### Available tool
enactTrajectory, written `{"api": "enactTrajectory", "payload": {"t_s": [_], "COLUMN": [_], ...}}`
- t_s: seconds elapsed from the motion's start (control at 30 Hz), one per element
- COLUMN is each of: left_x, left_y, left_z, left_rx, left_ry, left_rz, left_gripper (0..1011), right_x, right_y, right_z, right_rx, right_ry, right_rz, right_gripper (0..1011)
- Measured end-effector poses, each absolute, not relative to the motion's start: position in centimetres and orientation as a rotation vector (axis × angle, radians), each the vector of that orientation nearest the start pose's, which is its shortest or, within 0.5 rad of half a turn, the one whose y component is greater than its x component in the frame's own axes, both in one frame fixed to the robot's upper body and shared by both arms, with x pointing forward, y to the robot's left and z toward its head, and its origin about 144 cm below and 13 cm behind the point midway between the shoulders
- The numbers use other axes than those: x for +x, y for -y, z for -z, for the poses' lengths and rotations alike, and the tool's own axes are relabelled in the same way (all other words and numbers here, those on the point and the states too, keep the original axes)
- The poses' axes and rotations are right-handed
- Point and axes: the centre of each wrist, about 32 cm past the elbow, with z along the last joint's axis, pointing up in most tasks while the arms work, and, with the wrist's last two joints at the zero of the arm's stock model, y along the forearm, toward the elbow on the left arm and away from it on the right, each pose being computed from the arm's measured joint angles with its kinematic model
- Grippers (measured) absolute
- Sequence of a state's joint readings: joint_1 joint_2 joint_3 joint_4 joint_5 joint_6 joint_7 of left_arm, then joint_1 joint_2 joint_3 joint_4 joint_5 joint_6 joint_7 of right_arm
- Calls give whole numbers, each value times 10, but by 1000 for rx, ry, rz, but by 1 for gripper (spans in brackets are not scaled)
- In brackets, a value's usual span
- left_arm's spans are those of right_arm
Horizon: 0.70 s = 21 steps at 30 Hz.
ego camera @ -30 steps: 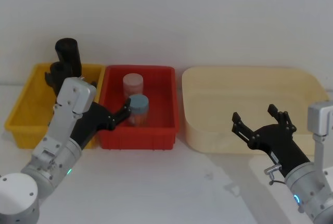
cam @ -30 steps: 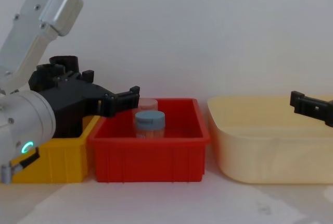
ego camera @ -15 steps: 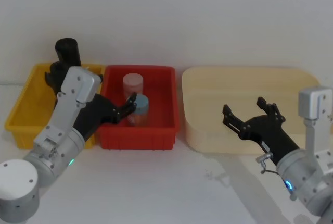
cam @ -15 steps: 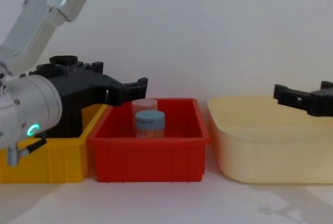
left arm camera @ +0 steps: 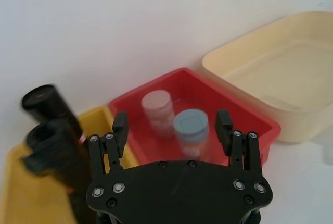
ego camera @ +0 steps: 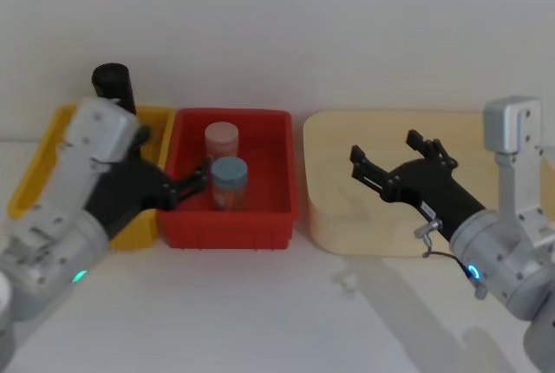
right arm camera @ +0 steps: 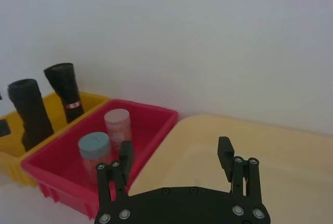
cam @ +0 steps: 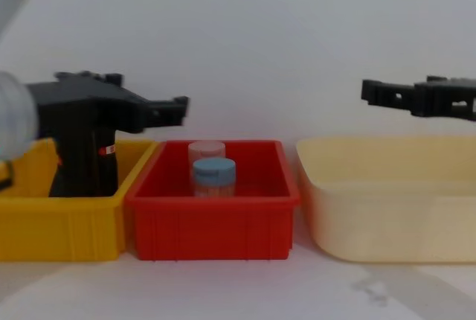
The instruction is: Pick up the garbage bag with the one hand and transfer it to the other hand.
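The garbage bag (right arm camera: 28,110) is a plain black roll standing upright in the yellow bin (cam: 59,223), beside a similar black roll with a red-and-white label (right arm camera: 65,89). In the left wrist view the garbage bag (left arm camera: 52,151) is the nearer roll. My left gripper (ego camera: 195,184), on the green-ringed arm, is open and holds nothing. It hovers over the border between the yellow and red bins, to the right of the rolls and apart from them. My right gripper (ego camera: 386,149), on the blue-ringed arm, is open and empty, raised above the beige tub (ego camera: 329,217).
The red bin (ego camera: 260,225) between the yellow bin and the tub holds a blue-lidded jar (ego camera: 230,180) and a pink-lidded jar (ego camera: 221,139). A white wall rises right behind the bins. White tabletop lies in front of them.
The right gripper has risen and moved left and forward over the beige tub. The left arm has shifted, its gripper now slightly higher near the red bin's left wall. Both stay open.
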<state>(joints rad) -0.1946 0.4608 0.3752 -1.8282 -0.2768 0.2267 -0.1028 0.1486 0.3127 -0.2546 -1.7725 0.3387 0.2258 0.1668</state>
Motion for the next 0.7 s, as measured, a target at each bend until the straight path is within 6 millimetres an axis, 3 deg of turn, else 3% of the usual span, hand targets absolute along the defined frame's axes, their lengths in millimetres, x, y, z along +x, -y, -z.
{"api": "enactTrajectory", "payload": {"t_s": [0.27,0.7], "left_x": [446,431], "left_y": [-259,-318], "left_z": [-1271,-1287], "left_rx": [121,126], "left_ry": [164,104], "left_rz": [-1124,-1221], "left_gripper": [1001,1001], "right_x": [486,505], "right_y": [213,193], "right_z": [-1255,-1267], "right_rx": [11,-44], "right_ry": [39,34], "right_rz": [1048,983], "right_gripper": [1001,1001]}}
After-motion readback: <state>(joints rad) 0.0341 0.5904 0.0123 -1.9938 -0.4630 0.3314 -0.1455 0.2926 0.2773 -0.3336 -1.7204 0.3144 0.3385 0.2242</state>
